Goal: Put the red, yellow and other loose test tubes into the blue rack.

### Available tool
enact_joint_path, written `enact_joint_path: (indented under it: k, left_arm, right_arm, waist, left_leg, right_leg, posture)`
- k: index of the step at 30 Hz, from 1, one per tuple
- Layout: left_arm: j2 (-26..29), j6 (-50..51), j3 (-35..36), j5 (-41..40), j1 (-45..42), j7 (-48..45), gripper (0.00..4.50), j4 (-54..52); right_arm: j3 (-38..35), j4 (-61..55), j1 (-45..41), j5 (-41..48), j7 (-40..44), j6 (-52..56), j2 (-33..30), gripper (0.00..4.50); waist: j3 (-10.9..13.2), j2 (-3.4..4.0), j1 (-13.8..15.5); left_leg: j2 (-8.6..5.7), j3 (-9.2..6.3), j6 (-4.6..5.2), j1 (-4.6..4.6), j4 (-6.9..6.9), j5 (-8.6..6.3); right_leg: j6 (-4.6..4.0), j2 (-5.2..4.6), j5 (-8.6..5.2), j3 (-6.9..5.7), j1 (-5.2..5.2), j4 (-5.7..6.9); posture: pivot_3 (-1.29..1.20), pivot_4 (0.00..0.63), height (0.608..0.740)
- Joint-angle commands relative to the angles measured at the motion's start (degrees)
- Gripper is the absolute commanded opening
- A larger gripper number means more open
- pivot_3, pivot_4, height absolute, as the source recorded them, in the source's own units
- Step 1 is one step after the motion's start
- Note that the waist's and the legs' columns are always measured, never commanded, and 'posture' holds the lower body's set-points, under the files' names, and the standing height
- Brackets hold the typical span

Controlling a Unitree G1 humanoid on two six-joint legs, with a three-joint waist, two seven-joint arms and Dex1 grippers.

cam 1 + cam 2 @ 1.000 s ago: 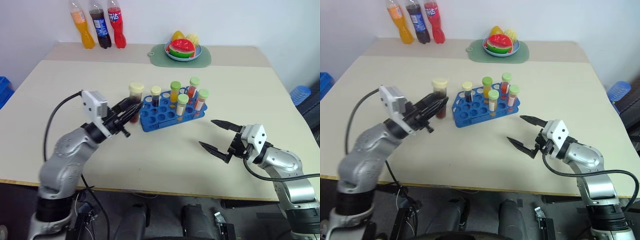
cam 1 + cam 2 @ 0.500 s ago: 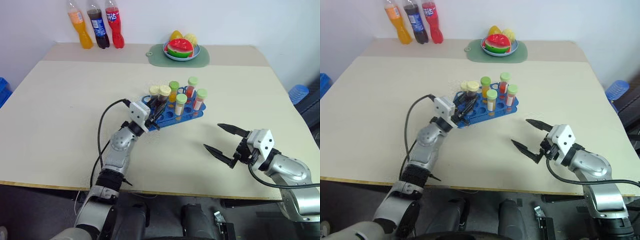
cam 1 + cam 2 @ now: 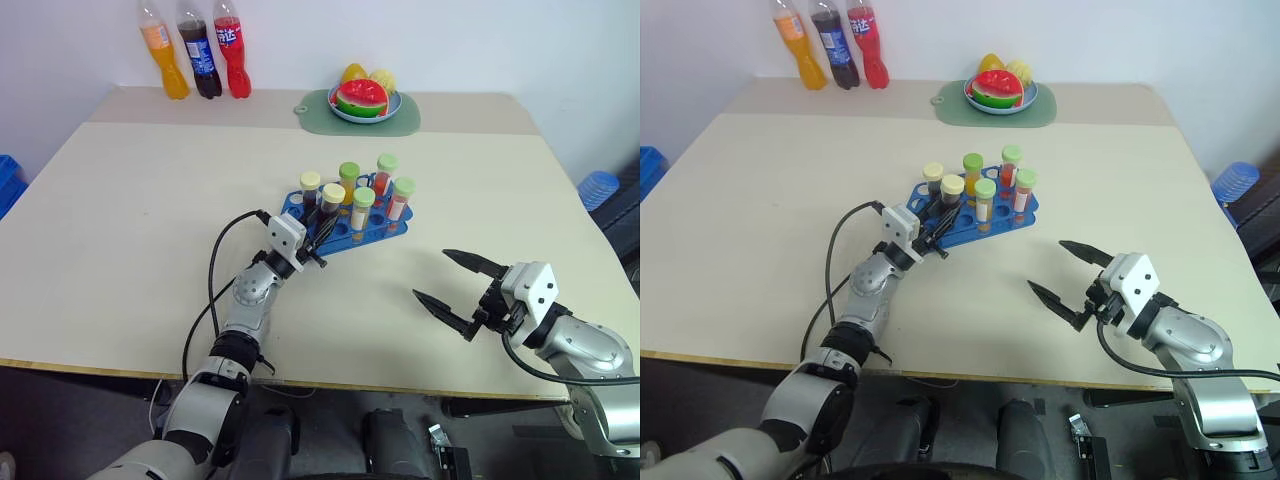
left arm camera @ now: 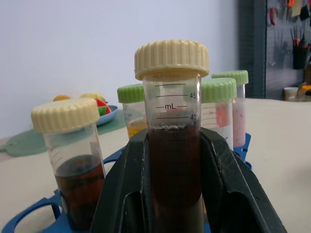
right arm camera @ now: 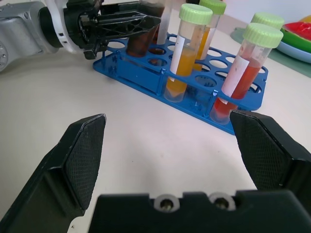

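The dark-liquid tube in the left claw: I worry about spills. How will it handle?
The dark tube looks rigid, smooth plastic, so it may slip. Its ribbed cap seems closed, so spilling looks unlikely. It is tall and narrow, likely to tip outside the blue rack.

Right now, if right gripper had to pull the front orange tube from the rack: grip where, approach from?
Grip the orange tube just under its green cap, coming from above: it stands upright, its lower half sits in the blue rack, and neighbouring tubes crowd it.

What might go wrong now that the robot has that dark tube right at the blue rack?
The left pincer grips the cream-capped dark tube close beside a second dark tube already in the blue rack; it may knock that one. If the tube misses its hole, it could push the light rack across the table.
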Motion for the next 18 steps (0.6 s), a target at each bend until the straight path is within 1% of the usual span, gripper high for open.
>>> enact_joint_path:
  k: [1, 2, 5, 8, 11, 14, 17, 18]
  left_arm:
    - [-0.28, 1.81, 1.68, -3.36, 0.66, -4.72, 1.8, 1.76]
    - [-0.37, 1.76, 1.91, -3.42, 0.86, -4.75, 2.22, 1.37]
    - [-0.15, 2.88, 2.06, -3.7, 1.8, -5.41, 3.71, -1.28]
    - [0.45, 8.3, 1.86, -8.51, 4.25, -11.56, 3.71, -8.26]
    - [2.72, 14.5, 2.22, -11.32, 7.64, -12.65, 3.71, -18.08]
    - [7.94, 20.05, 3.6, -11.96, 13.43, -11.39, 3.71, -29.29]
    - [14.29, 25.66, 6.25, -13.59, 20.3, -11.05, 3.71, -37.68]
    - [15.53, 27.23, 6.77, -14.13, 21.78, -10.83, 3.71, -39.32]
  right_arm:
    - [-1.44, -1.89, 0.64, 0.56, -0.22, -0.9, 0.08, 4.5]
    - [-1.63, -1.75, 0.8, 0.68, -0.18, -0.99, 0.07, 4.5]
    - [-1.87, -1.4, 1.01, 0.79, -0.14, -1.24, 0.09, 4.5]
    - [-1.79, -1.16, 0.93, 0.77, -0.13, -1.44, 0.24, 4.5]
    - [-1.72, -0.46, 1.07, 0.7, 0.2, -2.06, 0.39, 4.5]
    - [-1.72, 0.79, 1.26, 0.82, 0.61, -2.82, 0.6, 4.5]
    - [-1.9, 2.22, 1.35, 1.06, 0.94, -3.36, 0.8, 4.5]
    - [-1.94, 2.59, 1.35, 1.06, 1.03, -3.57, 0.84, 4.5]
  waist:
    - [-0.01, 0.02, -0.02]
    - [-0.01, 0.02, -0.02]
    - [-0.03, 0.04, -0.08]
    - [-0.03, 0.05, -0.17]
    - [-0.02, 0.05, -0.43]
    - [-0.02, 0.06, -0.69]
    - [-0.05, 0.11, -1.43]
    - [-0.06, 0.14, -1.44]
  left_leg:
    - [0.0, 0.0, 0.0, 0.0, 0.0, 0.0]
    - [0.0, 0.0, 0.0, 0.01, 0.0, 0.0]
    - [0.0, -0.02, 0.0, 0.01, -0.01, 0.0]
    - [0.01, -0.02, 0.0, 0.01, -0.02, 0.0]
    - [0.02, -0.04, 0.0, 0.0, -0.04, 0.0]
    - [0.05, -0.05, 0.0, 0.0, -0.07, 0.0]
    - [0.07, -0.07, 0.0, 0.01, -0.1, 0.0]
    - [0.08, -0.07, 0.0, 0.02, -0.11, 0.0]
  right_leg:
    - [0.0, 0.0, 0.0, 0.0, 0.0, 0.0]
    - [0.0, 0.0, 0.0, 0.0, 0.0, 0.0]
    - [0.01, 0.0, 0.0, 0.0, -0.01, 0.01]
    - [0.01, 0.01, 0.0, 0.01, -0.01, 0.02]
    - [0.0, 0.02, 0.0, 0.02, -0.07, 0.02]
    - [0.0, 0.04, 0.0, 0.02, -0.09, 0.03]
    - [-0.01, 0.05, 0.0, 0.03, -0.09, 0.04]
    - [-0.01, 0.04, 0.0, 0.04, -0.11, 0.05]
  posture:
    - [0.0, 0.15, 0.74]
    - [0.0, 0.15, 0.74]
    - [0.0, 0.15, 0.74]
    - [0.0, 0.15, 0.74]
    - [0.0, 0.15, 0.74]
    - [0.0, 0.15, 0.74]
    - [0.0, 0.15, 0.74]
    - [0.0, 0.15, 0.74]
